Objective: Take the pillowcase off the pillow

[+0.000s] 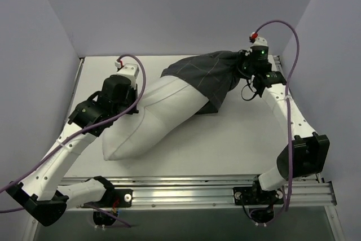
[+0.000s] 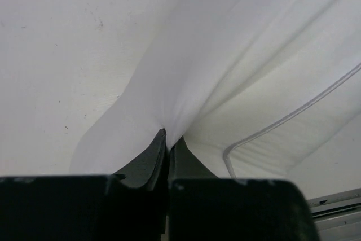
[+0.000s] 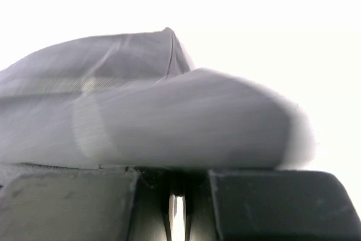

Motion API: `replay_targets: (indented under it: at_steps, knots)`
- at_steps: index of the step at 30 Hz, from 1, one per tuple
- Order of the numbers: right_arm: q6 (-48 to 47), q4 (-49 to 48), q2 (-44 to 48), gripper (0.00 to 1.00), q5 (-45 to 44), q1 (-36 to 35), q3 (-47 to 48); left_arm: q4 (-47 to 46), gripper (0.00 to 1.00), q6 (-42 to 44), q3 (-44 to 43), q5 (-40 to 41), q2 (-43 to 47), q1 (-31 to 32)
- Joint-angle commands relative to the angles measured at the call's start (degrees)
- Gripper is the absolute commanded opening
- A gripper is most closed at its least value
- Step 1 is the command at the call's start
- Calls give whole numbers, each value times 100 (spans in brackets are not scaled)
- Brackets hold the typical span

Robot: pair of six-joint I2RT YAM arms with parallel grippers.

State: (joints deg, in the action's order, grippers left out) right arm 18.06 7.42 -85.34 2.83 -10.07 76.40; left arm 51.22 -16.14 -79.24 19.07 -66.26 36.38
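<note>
The white pillow [image 1: 152,119] lies slantwise across the table, most of it bare. The dark checked pillowcase [image 1: 210,74] covers only its far right end and is pulled to a point toward my right gripper [image 1: 243,60], which is shut on the cloth at the far right. In the right wrist view the grey cloth [image 3: 141,111] bunches right over the jaws of my right gripper [image 3: 176,180]. My left gripper [image 1: 135,86] is shut on a fold of the pillow's white fabric [image 2: 180,83] at its left side; in the left wrist view the left gripper [image 2: 167,146] stands with its jaws pinched together on it.
The pillow's piped seam [image 2: 282,122] shows in the left wrist view. The white table [image 1: 248,139] is walled in by grey panels. A metal rail [image 1: 197,187] runs along the near edge by the arm bases. Purple cables trail from both wrists.
</note>
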Motion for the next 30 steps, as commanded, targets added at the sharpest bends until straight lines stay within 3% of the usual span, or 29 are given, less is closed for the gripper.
replay_targets:
  at_steps: [1,6,13,22,30]
  knots:
    - [136,-83,-167,0,-1206,751,962,696,2,85,-363,1116,561,-491]
    - [136,382,-675,0,-1364,1321,2314,617,2,50,-574,1564,763,-851]
    - [346,866,-1081,0,-1364,2165,3301,564,2,164,-435,1644,1053,-1151]
    - [277,805,-1125,0,-521,2316,3408,371,2,147,93,1407,922,-1493]
    - [109,603,-1169,0,-99,2307,3538,266,2,155,-923,1152,255,-1660]
